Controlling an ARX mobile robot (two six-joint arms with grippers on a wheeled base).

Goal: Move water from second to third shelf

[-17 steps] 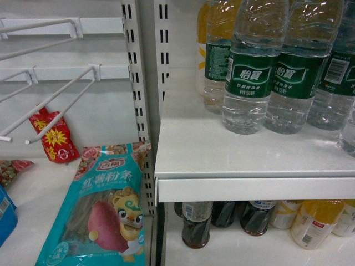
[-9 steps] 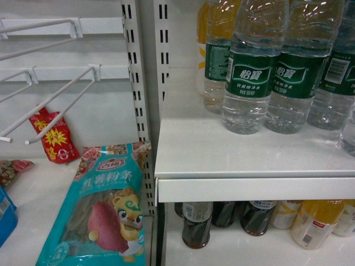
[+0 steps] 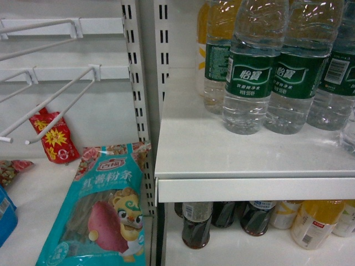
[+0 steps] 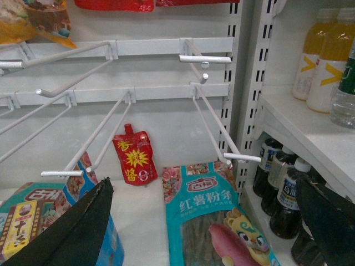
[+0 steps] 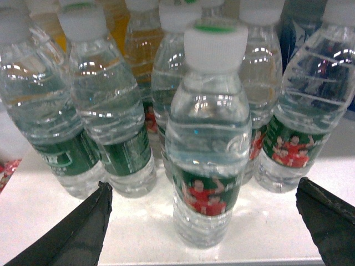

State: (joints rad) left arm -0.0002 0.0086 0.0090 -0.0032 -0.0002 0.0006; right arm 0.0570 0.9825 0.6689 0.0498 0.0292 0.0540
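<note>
Several water bottles (image 3: 252, 72) with green labels stand on the white shelf (image 3: 222, 160) at the upper right of the head view. In the right wrist view the front water bottle (image 5: 208, 138), white cap and label with red-shirted people, stands upright near the shelf edge. My right gripper (image 5: 203, 184) is open, its black fingers (image 5: 83, 227) either side of that bottle and well apart from it. My left gripper (image 4: 203, 183) is open with nothing between its fingers, over a teal snack packet (image 4: 213, 221). Neither gripper shows in the head view.
Dark tea bottles (image 3: 197, 224) and yellow drink bottles (image 3: 313, 221) stand on the shelf below. Orange-yellow bottles (image 4: 321, 61) stand behind the water. Left of the slotted upright (image 3: 136, 83) are white wire hooks (image 3: 61, 105), a red sauce pouch (image 3: 55, 138) and snack bags.
</note>
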